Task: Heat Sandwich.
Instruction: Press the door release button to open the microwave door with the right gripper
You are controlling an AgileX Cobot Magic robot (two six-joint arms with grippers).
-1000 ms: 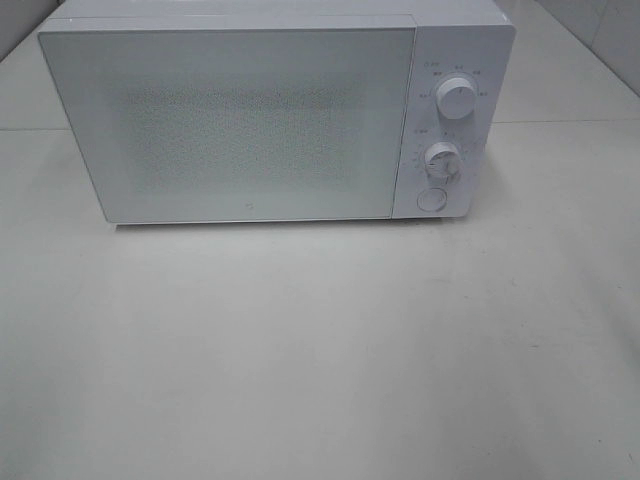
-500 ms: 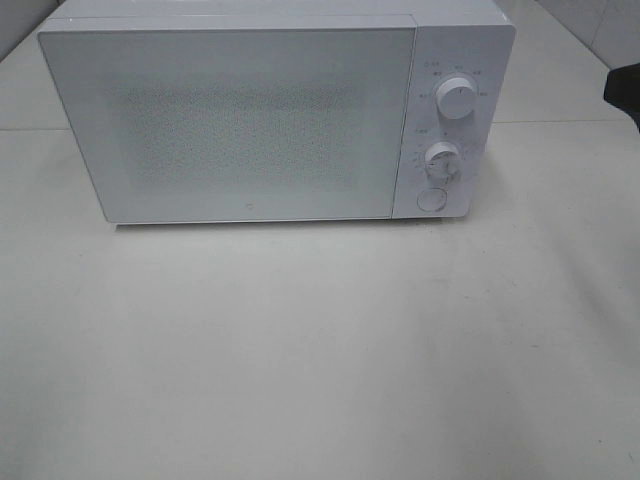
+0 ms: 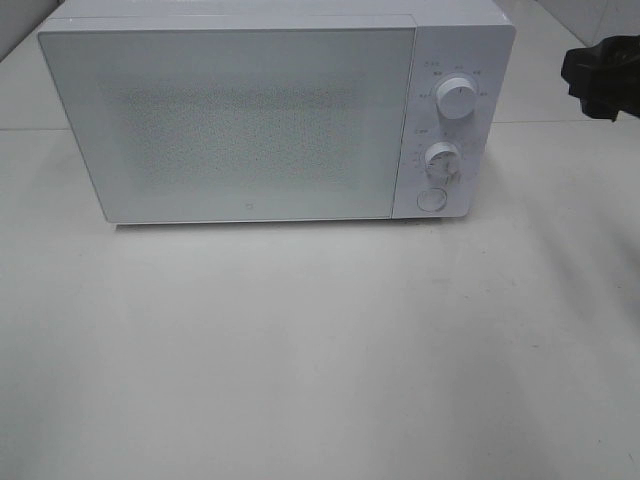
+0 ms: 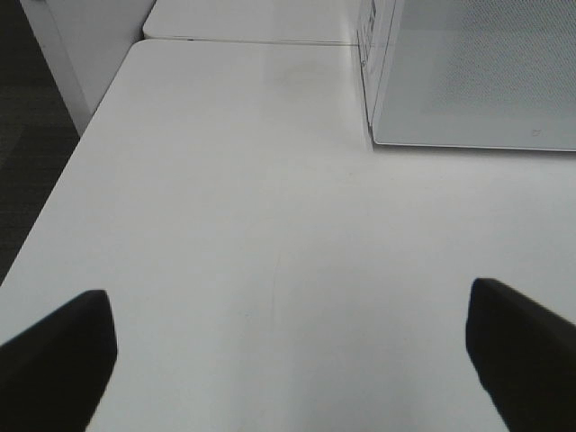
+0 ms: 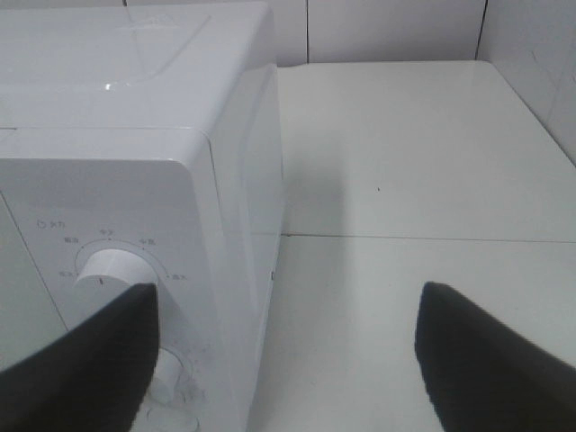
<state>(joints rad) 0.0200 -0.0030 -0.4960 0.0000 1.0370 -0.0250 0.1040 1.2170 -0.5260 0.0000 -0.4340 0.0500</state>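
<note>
The microwave stands ahead of both my pairs of fingers with its door shut and its inside hidden, so I cannot tell where the sandwich is or how it lies. My left fingers are spread wide above the desk. My right fingers are spread too, pinching nothing, one just beside the upper knob.

High camera faces the microwave front; both wrist views share it.

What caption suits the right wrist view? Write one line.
Open right hand at the white microwave's front corner, close to its upper knob.
</note>
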